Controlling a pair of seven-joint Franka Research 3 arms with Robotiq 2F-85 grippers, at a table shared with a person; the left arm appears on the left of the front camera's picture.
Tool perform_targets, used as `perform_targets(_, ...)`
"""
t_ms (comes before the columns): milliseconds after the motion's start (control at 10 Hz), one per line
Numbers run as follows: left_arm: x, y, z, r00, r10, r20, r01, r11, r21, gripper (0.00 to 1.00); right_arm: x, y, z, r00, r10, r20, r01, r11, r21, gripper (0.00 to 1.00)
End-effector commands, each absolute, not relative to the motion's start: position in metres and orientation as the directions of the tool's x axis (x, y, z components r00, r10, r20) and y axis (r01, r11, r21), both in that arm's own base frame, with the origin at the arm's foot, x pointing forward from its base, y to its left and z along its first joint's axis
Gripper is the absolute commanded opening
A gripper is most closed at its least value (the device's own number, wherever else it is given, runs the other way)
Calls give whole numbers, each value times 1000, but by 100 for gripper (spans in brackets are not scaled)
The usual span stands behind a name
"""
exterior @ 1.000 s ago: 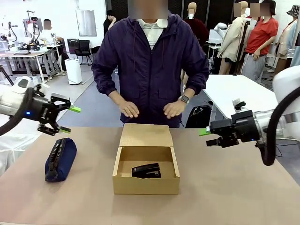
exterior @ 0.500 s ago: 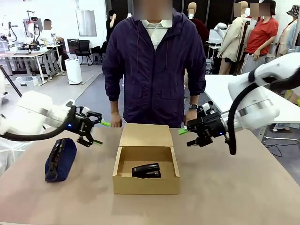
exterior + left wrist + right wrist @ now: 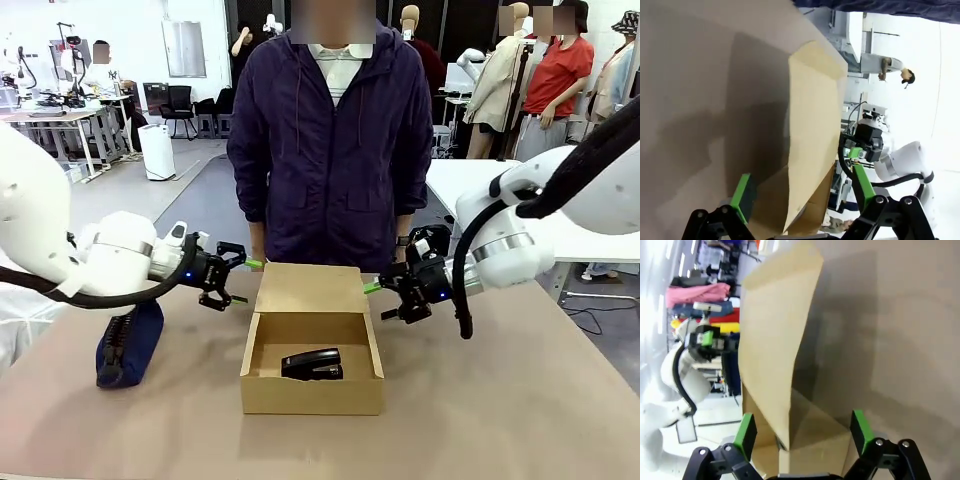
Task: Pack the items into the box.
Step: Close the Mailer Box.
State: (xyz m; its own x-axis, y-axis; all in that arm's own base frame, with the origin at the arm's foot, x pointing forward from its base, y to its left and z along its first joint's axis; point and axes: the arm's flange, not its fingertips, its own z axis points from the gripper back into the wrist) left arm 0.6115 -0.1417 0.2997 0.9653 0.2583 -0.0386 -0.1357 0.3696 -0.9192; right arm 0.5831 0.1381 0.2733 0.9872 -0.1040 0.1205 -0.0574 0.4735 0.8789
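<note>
Box (image 3: 311,395) wall hides stapler (image 3: 312,362) base — left arm (image 3: 120,262) hides pouch (image 3: 122,350) top.

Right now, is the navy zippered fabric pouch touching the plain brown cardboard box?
Apart. The front view shows a strip of bare table between the navy zippered pouch and the brown cardboard box.

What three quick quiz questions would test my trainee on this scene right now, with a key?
1. True or false: the stapler lies inside the box.
2. The navy pouch lies: A) inside the box; B) on the table, at the robot's left of the box; C) on top of the stapler.
3. The left gripper and right gripper flank the raised flap lid. Are their jaws open or shut?
Key: 1 true; 2 B; 3 open, both.
</note>
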Motion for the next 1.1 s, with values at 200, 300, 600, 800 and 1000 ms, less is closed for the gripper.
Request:
perform_targets(200,618,-161,284,984,177,20,-24,240,-971,100,603,155,255,957,-212,199,-119,339,933,100)
perform_targets(300,619,-159,285,989,149,23,-12,226,-974,100,605,155,254,950,-223,219,-153,278,948,100)
perform_targets(600,619,-159,284,994,109,23,-1,216,-976,100,605,155,252,959,-198,204,-164,200,966,100)
perform_targets(800,620,-162,282,997,80,12,-7,234,-972,81,604,154,251,965,-182,187,-151,193,969,77)
perform_targets(1000,619,-162,284,997,69,33,16,231,-973,62,602,153,253,960,-185,210,-171,206,963,58)
